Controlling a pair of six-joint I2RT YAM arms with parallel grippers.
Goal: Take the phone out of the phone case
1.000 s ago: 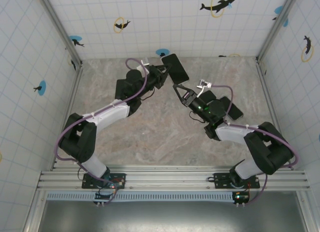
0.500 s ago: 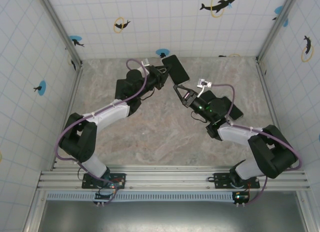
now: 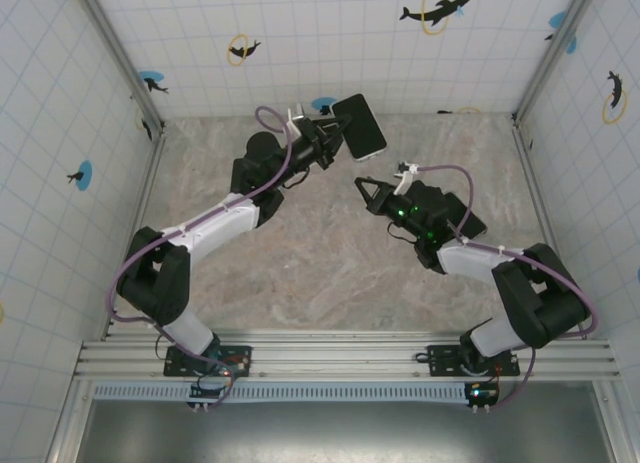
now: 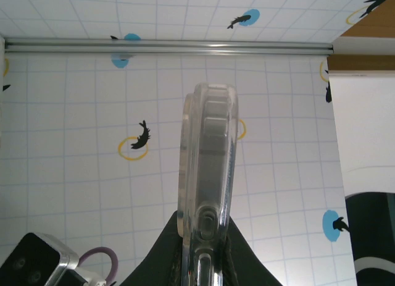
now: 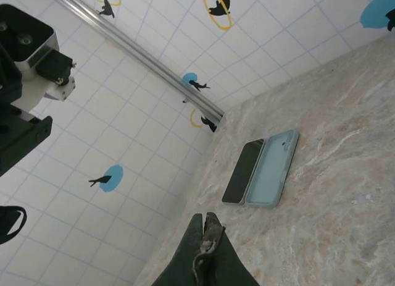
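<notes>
My left gripper [image 3: 333,135] is shut on the phone case [image 3: 360,126], a dark slab with a pale rim held in the air near the back wall. The left wrist view has the clear phone case [image 4: 207,168] edge-on and upright, pinched at its lower end in the left gripper [image 4: 207,239]. Whether the phone sits fully inside it I cannot tell. My right gripper [image 3: 362,185] hangs below and right of that slab, apart from it. Seen from its wrist, the right gripper [image 5: 206,222] is shut on nothing.
A second dark phone [image 5: 242,172] and an open pale blue case [image 5: 271,168] lie side by side on the marble table [image 3: 300,263]. That second phone [image 3: 472,224] lies beside the left arm. Tiled walls close in three sides.
The left gripper has carried the case up and to the right, toward the back wall. The right gripper has drawn back from the case's lower corner and closed fully.
</notes>
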